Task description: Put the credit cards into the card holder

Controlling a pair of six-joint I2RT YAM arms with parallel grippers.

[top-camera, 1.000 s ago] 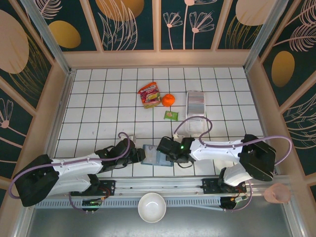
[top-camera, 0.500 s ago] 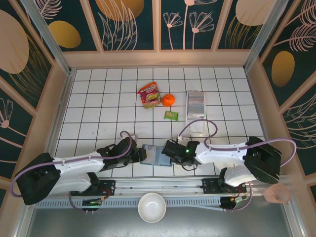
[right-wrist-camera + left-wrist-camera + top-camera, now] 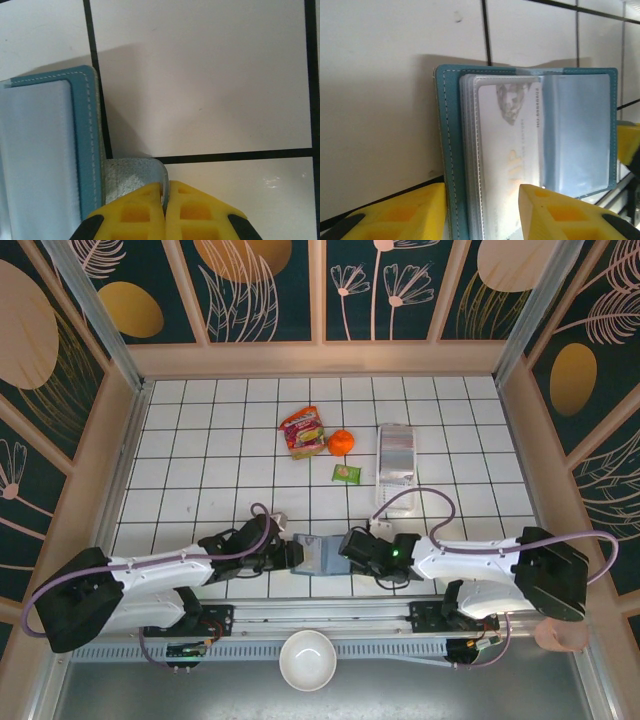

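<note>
The card holder (image 3: 318, 555) lies open on the white tiles at the near edge, between both arms. In the left wrist view the card holder (image 3: 449, 135) shows a teal cover and clear sleeves, with a white credit card (image 3: 512, 165) in the front sleeve. My left gripper (image 3: 482, 192) stands open at its near end, one finger beside the cover, the other over the white card. My right gripper (image 3: 165, 186) is shut on the corner of a silver speckled credit card (image 3: 131, 172) lying just beside the card holder's (image 3: 82, 140) right edge. From above, the right gripper (image 3: 352, 544) sits at the holder's right end and the left gripper (image 3: 290, 553) at its left end.
Farther back lie a red snack packet (image 3: 302, 432), an orange (image 3: 342, 442), a small green packet (image 3: 346, 473) and a long clear tray (image 3: 396, 455). A white bowl (image 3: 307, 660) sits below the front rail and a pink cup (image 3: 560, 632) at the right corner. Walls enclose the tiled floor.
My right gripper has shut on the silver card and drawn back to the right off the holder. The left gripper has crept right along the holder's left end.
</note>
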